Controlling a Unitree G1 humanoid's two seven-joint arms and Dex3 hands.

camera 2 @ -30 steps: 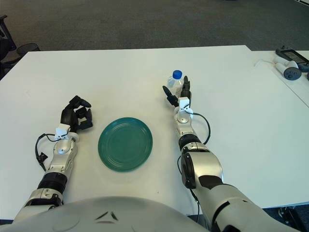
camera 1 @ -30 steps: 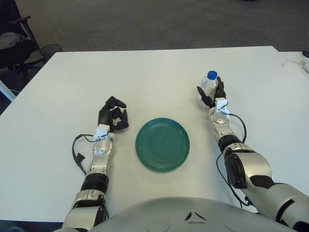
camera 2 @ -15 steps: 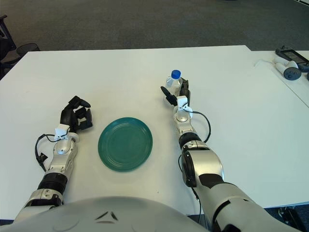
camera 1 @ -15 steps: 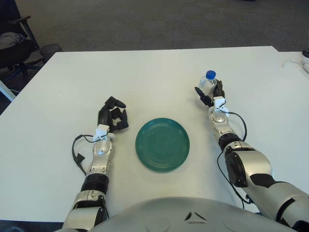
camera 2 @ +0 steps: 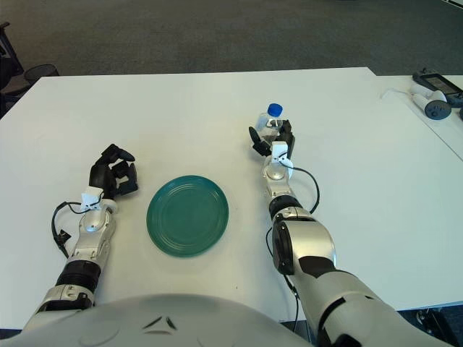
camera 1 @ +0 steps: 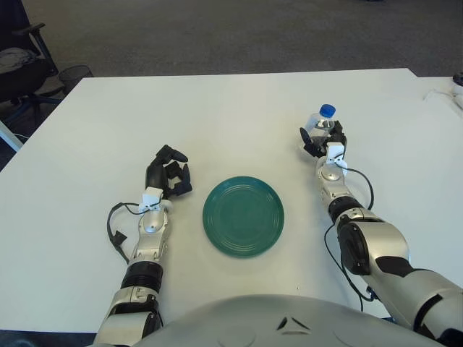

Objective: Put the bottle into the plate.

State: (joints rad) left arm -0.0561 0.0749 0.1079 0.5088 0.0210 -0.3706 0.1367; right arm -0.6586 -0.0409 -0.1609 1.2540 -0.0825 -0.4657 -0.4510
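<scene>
At the far left, beyond the table's [camera 1: 239, 101] edge, a dark chair [camera 1: 22, 69] stands on grey carpet. On the white tabletop the left hand [camera 1: 168, 176] shows just left of the plate [camera 1: 243, 215], its black fingers curled inward and holding nothing; a black cable [camera 1: 116, 224] loops beside its wrist. The green plate lies flat near the table's front centre, with nothing on it. To its right and farther back, well apart from the plate, the right hand [camera 1: 321, 140] is clamped on the bottle [camera 1: 321, 121]: dark fingers wrap the clear body from both sides, and the blue cap [camera 1: 328, 110] stands clear above them. The bottle tilts slightly, its cap leaning to the right. Whether its base touches the table cannot be told, since the hand hides it. At the far right, on a neighbouring white surface, a small grey device [camera 2: 435, 94] lies with a cord [camera 2: 398, 92] running from it.
</scene>
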